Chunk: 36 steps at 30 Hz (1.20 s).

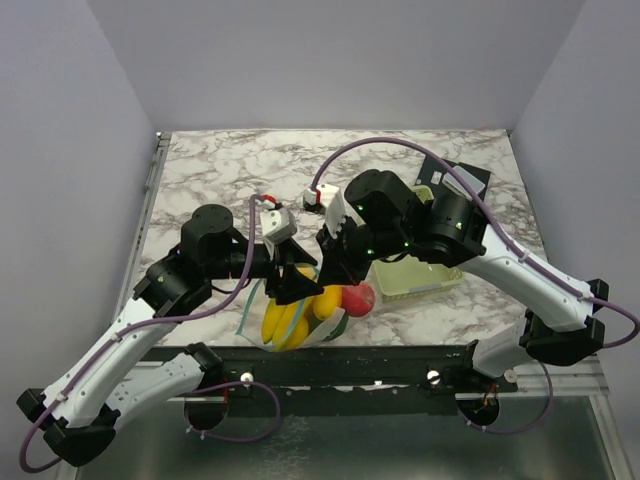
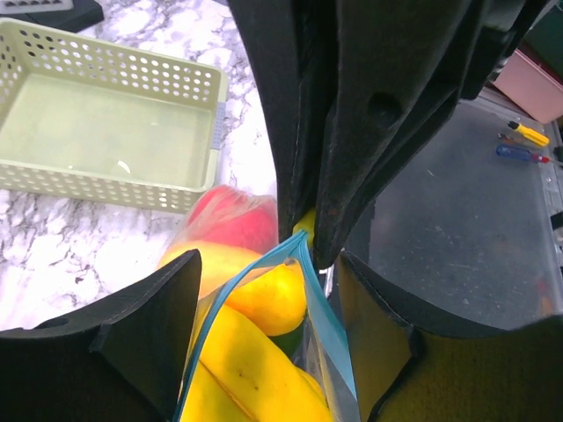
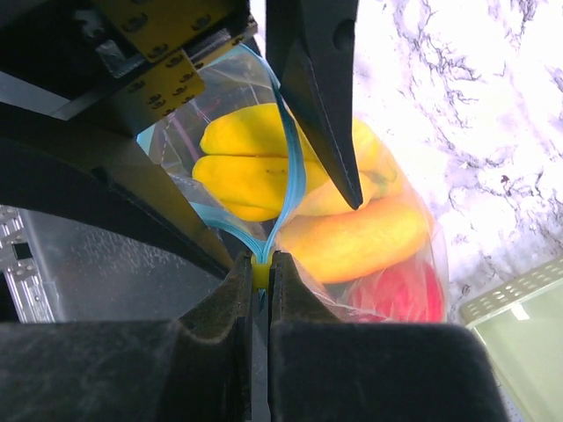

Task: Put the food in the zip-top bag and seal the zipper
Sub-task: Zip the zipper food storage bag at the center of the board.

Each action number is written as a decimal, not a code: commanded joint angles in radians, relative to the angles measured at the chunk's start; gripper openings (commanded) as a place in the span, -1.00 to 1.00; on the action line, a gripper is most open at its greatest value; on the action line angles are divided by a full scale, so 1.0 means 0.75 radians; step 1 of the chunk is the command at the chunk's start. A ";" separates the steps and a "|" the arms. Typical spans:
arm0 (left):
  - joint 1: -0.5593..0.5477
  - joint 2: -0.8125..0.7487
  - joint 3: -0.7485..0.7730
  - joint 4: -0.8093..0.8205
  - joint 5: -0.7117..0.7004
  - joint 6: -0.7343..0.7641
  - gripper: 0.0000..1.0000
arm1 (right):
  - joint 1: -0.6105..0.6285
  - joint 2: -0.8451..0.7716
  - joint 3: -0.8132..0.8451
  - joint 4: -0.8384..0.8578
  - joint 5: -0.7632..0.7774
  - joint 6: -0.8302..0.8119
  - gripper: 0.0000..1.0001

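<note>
One bag holding fruit, lying at desk near edge, middle. Right fingers pinching zipper end; left fingers spread, straddling zipper, its length running from right fingers through their gap.

Inventory by count:
- One clear floppy plastic zip-top bag, fitted with one light blue zipper.
- Inside the bag: one bunch of glossy yellow toy bananas, one orange-yellow toy fruit and one red round toy fruit.
- On the worktop: one pale yellow-green perforated plastic basket.
</note>
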 commanded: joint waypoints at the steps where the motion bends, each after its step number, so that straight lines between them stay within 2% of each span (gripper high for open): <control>1: -0.006 -0.030 0.069 -0.045 -0.075 0.038 0.29 | 0.009 0.016 0.041 0.020 0.024 0.030 -0.99; 10: -0.005 -0.011 0.089 -0.123 -0.029 0.082 0.22 | 0.007 0.022 0.071 0.021 0.048 0.064 -0.99; 22: -0.005 0.023 0.168 -0.244 -0.122 0.106 0.19 | 0.009 0.061 0.170 -0.055 0.142 0.145 -0.99; 29: -0.005 0.032 0.216 -0.301 -0.184 0.116 -0.11 | 0.009 0.067 0.172 -0.070 0.168 0.163 -0.99; 33: -0.006 0.041 0.218 -0.323 -0.173 0.148 -0.36 | 0.009 0.054 0.162 -0.044 0.170 0.174 -0.99; 36: -0.006 0.042 0.220 -0.330 -0.146 0.148 -0.43 | 0.010 0.049 0.153 -0.029 0.174 0.180 -0.99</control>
